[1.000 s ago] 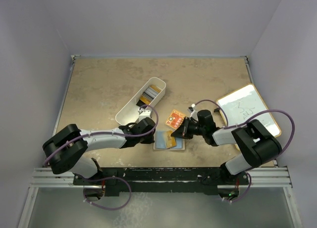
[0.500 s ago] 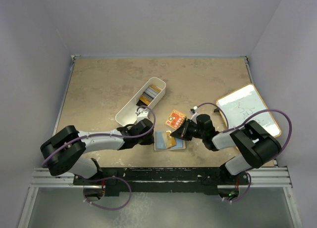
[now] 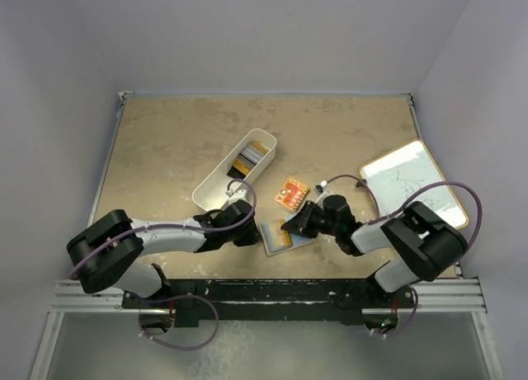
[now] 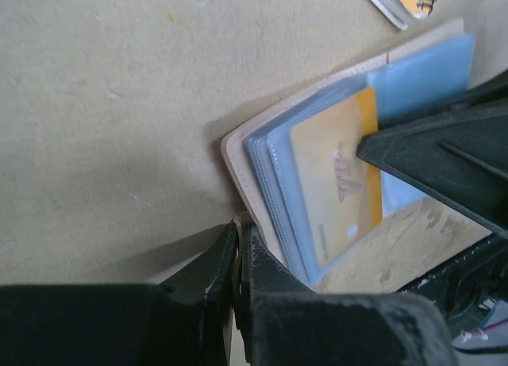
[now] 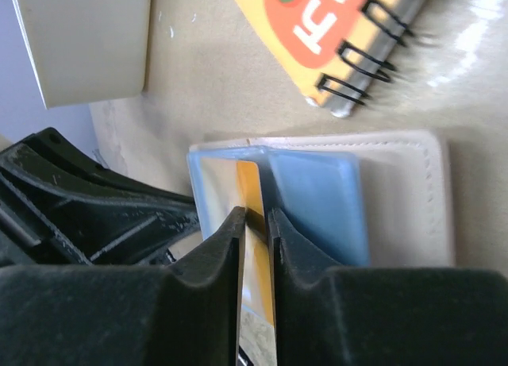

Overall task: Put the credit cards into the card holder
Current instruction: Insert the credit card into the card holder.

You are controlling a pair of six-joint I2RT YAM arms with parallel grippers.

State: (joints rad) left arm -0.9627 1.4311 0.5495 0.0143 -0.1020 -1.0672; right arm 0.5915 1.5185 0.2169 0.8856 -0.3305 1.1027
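Left tool (image 4: 240, 263): fingers pressed together and low on the desk (image 3: 165, 141). The tips touch the near corner of the card holder (image 4: 238, 156). Can't tell if the beige cover is caught between them.

Right tool (image 5: 254, 231): fingers a sliver apart, pointing straight at the left tool, with the holder between the two. The orange-gold card (image 5: 252, 183) shows in the slit between its fingers. Can't tell if the pads bite on it or just straddle it.

The card holder lies open and flat, directly under and ahead of the right tool's tips. The beige cover runs out to the right of those fingers in the wrist view. The blue-clear sleeves (image 5: 317, 199) are fanned on top.

The leading end of the orange-gold card sits among the sleeves, on the left-tool side of the holder. The rest runs back under the right tool. From the left wrist, one black right-tool finger covers the card's far end.

The spiral notebook (image 5: 341, 32), orange-red, sits just beyond the right tool's tips, apart from the holder.

The white bin (image 3: 235, 170) is beyond the left tool, close to it. More cards (image 3: 247, 157) are stacked in the bin's far end.

The whiteboard (image 3: 410, 182) lies well behind the right tool, off toward that arm's outer side.
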